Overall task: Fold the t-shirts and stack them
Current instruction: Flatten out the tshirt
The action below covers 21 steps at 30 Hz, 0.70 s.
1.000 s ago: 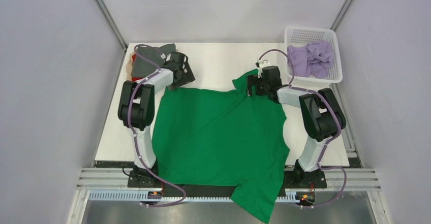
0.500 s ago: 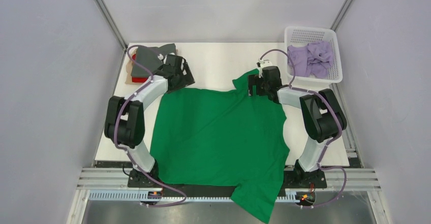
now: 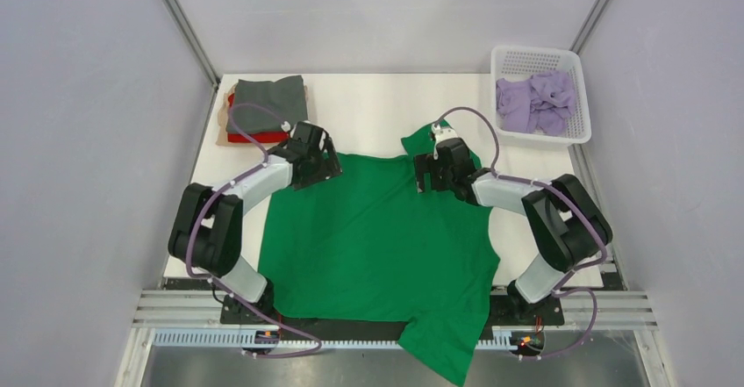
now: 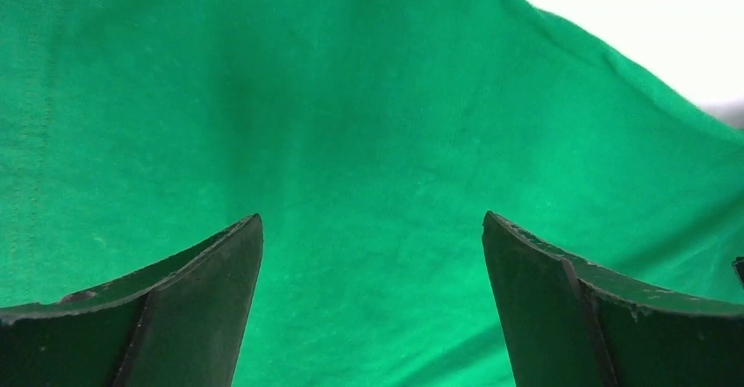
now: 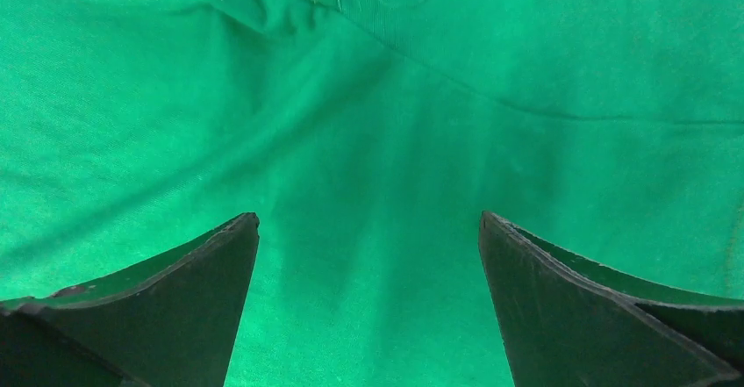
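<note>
With the folded pile [image 3: 263,111] sitting at the table's [image 3: 377,97] far-left corner and the lilac shirt [image 3: 535,102] waiting in the basket [image 3: 540,53], the left gripper [image 4: 373,229] and right gripper [image 5: 368,225], both spread open and empty, are hovering over the green shirt [image 3: 377,229] lying unfolded mid-table.

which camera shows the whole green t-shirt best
The top external view: the green t-shirt lies spread across the table, one part draping past the near edge. The wrist views show only close-up cloth beneath the open left gripper and right gripper.
</note>
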Available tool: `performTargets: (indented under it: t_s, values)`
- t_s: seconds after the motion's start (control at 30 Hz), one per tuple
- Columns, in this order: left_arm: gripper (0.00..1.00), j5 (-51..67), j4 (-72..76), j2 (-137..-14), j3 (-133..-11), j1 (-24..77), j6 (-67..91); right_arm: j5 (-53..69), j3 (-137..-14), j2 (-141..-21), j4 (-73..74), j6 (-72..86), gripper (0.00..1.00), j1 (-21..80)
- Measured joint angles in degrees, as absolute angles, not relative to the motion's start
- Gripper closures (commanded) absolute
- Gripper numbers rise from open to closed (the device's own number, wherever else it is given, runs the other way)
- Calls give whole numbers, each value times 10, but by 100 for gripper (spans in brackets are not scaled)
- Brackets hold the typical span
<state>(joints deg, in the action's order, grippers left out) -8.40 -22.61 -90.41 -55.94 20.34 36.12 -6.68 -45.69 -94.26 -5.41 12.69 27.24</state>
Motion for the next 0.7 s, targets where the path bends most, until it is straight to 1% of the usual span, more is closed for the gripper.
performTargets:
  t_s: [0.2,0.47,0.7]
  values:
    - [0,-80,-222,-970,-571,211,365,-92,-468,-972,-51,142,2,276]
    - [0,-105,-232,-1037,-646,214,366,-128,-499,-1003,-51,150,2,266]
    - [0,-106,-244,-1102,-731,214,361,-125,-522,-1023,-52,150,2,221]
